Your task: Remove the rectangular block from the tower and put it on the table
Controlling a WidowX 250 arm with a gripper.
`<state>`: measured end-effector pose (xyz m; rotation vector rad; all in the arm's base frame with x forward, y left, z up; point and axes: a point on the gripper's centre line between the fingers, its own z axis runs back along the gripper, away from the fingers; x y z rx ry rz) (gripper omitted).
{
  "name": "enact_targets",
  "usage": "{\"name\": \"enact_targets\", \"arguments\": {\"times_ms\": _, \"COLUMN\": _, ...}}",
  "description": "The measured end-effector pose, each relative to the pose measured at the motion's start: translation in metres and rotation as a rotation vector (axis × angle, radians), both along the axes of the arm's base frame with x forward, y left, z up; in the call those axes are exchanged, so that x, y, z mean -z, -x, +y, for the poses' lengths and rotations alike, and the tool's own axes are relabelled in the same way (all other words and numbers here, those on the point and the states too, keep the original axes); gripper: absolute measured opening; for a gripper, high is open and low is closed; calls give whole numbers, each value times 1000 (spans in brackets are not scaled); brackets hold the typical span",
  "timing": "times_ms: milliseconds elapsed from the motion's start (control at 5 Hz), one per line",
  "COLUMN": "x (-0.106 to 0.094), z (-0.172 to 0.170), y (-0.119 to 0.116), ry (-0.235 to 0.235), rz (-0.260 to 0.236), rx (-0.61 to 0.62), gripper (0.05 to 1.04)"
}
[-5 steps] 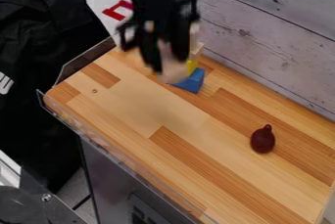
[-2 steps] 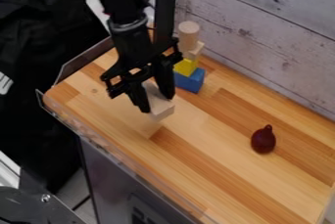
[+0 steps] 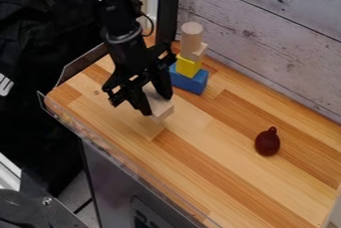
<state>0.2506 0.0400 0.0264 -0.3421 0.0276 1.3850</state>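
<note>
We see the wooden worktop [image 3: 226, 172] with a plank wall [image 3: 266, 33] rising behind it. Our end effector [image 3: 157, 105] hangs over the worktop's upper left part, gripping the rectangular block [image 3: 162, 112] between its fingers; we cannot tell whether that block touches the wood below. Near it, apart, stands the tower [image 3: 188, 67]: a blue block [image 3: 189, 81] at the base, a yellow block [image 3: 188, 65] on it, then a small pale block [image 3: 200, 52] and an upright cylinder [image 3: 192, 35] on top. A dark red bulb [image 3: 267, 143] sits well apart, towards the right.
</note>
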Motion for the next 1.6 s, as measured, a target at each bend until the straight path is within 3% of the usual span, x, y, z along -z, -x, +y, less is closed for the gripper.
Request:
{"name": "enact_targets", "arguments": {"times_ms": 600, "x": 19, "z": 12, "y": -3, "ry": 3, "rz": 34, "rx": -52, "gripper": 503}}
{"name": "enact_targets", "arguments": {"times_ms": 1000, "x": 24, "z": 10, "y": -7, "ry": 25, "rz": 19, "rx": -74, "gripper": 503}}
{"name": "enact_targets", "arguments": {"times_ms": 1200, "x": 25, "z": 11, "y": -7, "ry": 23, "rz": 21, "rx": -72, "gripper": 558}}
{"name": "enact_targets", "arguments": {"times_ms": 1400, "x": 25, "z": 11, "y": -7, "ry": 25, "rz": 21, "rx": -75, "gripper": 863}}
{"name": "enact_targets", "arguments": {"times_ms": 1600, "x": 25, "z": 10, "y": -5, "ry": 29, "rz": 30, "rx": -69, "gripper": 1004}}
